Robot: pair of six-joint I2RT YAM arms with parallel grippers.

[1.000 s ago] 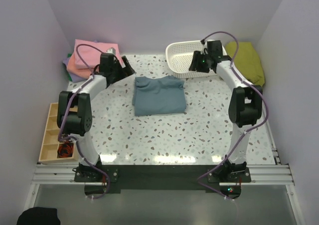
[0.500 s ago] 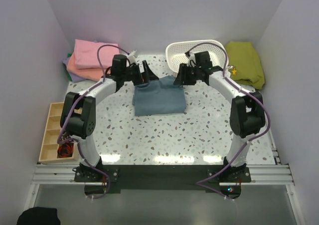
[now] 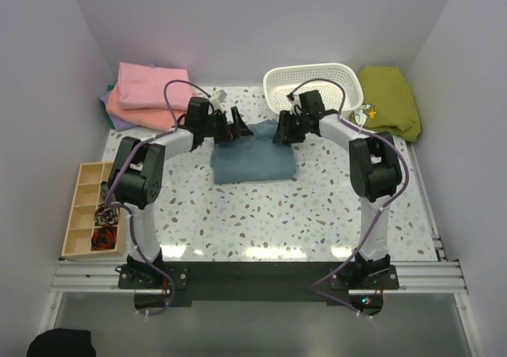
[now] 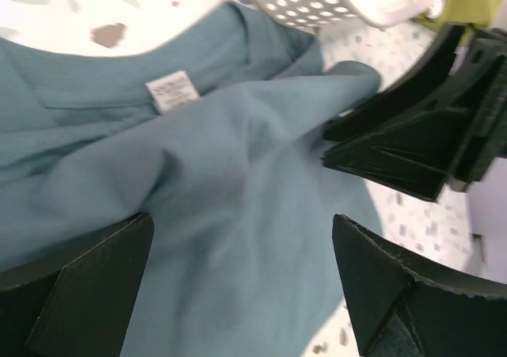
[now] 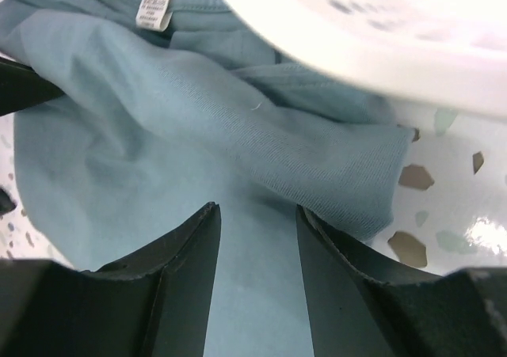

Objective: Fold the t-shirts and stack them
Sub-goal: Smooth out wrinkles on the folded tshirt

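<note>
A dusty blue-grey t-shirt (image 3: pixel 252 161) lies folded mid-table, its white neck label (image 4: pixel 173 92) near the far edge. My left gripper (image 3: pixel 238 127) hovers over the shirt's far left corner, wide open, with cloth (image 4: pixel 238 183) showing between its fingers (image 4: pixel 87 286). My right gripper (image 3: pixel 283 130) is at the far right corner, beside the basket. It is partly open, and its fingertips (image 5: pixel 186 250) hover just short of a raised fold of the shirt (image 5: pixel 261 135) without clamping it. Pink, salmon-orange and lavender t-shirts (image 3: pixel 145 96) are stacked at the back left.
A white perforated basket (image 3: pixel 313 84) stands at the back, just behind the right gripper; its rim (image 5: pixel 380 32) looms close. An olive-green cloth (image 3: pixel 390 100) lies at the back right. A wooden compartment tray (image 3: pixel 85 210) sits at the left edge.
Both arms have swung inward from the back corners to the far edge of the blue-grey shirt. The right jaws have narrowed slightly; the left stay wide open.
</note>
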